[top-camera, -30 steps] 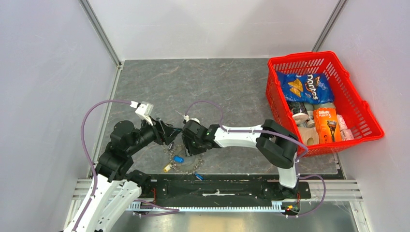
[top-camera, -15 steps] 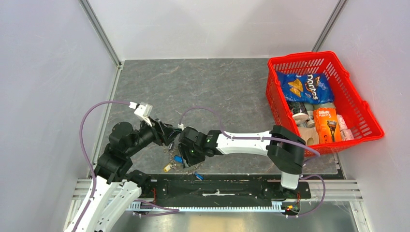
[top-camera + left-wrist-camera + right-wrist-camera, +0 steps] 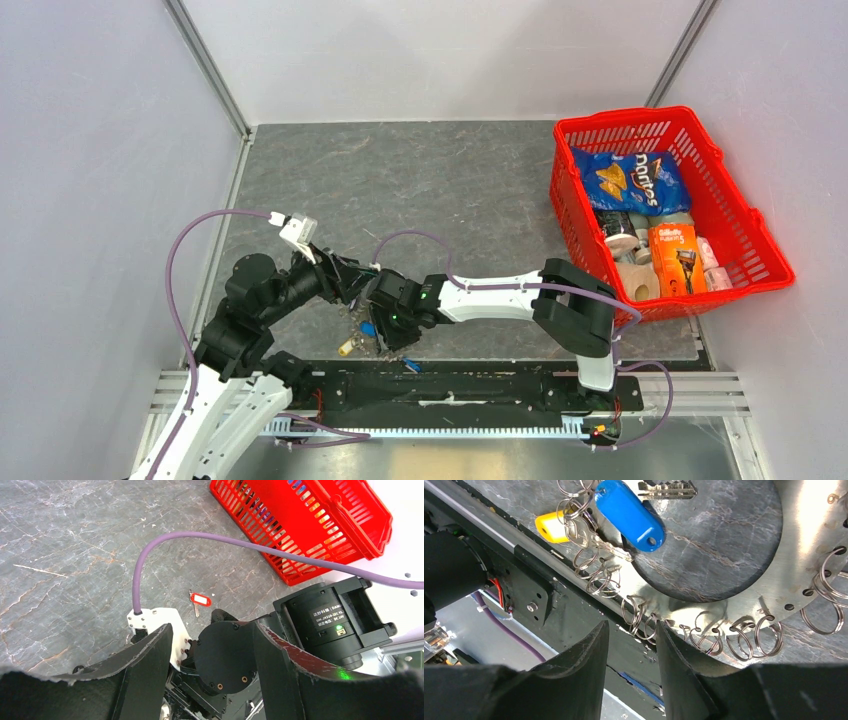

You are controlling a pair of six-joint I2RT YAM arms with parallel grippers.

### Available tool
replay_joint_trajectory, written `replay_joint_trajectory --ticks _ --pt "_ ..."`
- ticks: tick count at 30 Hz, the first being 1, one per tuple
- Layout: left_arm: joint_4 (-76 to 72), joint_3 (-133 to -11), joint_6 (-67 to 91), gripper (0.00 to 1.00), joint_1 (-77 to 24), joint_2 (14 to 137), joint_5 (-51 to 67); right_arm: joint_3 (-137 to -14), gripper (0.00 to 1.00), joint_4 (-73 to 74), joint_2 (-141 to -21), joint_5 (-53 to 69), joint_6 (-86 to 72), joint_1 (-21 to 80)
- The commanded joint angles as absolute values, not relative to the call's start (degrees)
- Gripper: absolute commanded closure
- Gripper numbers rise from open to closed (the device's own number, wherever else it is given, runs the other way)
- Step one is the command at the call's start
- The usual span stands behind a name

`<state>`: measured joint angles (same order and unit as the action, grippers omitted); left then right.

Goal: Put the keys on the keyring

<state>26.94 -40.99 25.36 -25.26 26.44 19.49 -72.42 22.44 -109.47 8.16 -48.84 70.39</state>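
- Right claw (image 3: 631,630) is half-open and empty, straddling the keyring (image 3: 774,580) rim at the worktop's (image 3: 75,540) near edge. A squeeze here would likely nip loose wire loops (image 3: 596,580), not a key.
- Blue-tagged key (image 3: 629,515) and yellow-tagged key (image 3: 551,527) lie tangled, so lifting one could drag both.
- Left claw (image 3: 212,630) is wide and empty, crowding the right arm (image 3: 325,620): collision risk.

The top camera looks down over the whole worktop (image 3: 450,180) from its near edge. The left wrist view faces the basket (image 3: 300,535); the right sits close above the keyring (image 3: 804,545); the top view shares both.
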Motion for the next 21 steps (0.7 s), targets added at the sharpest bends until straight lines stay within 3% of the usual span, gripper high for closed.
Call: replay_joint_trajectory --ticks 1,21 --pt "25.84 -43.25 22.95 0.33 -25.75 25.93 18.73 -71.73 0.55 20.57 -109.86 7.74 -51.05 70.64" --pt "26.19 -43.24 22.94 0.33 -26.28 25.58 18.5 -69.69 0.73 18.26 -110.2 7.04 -53.7 70.58"
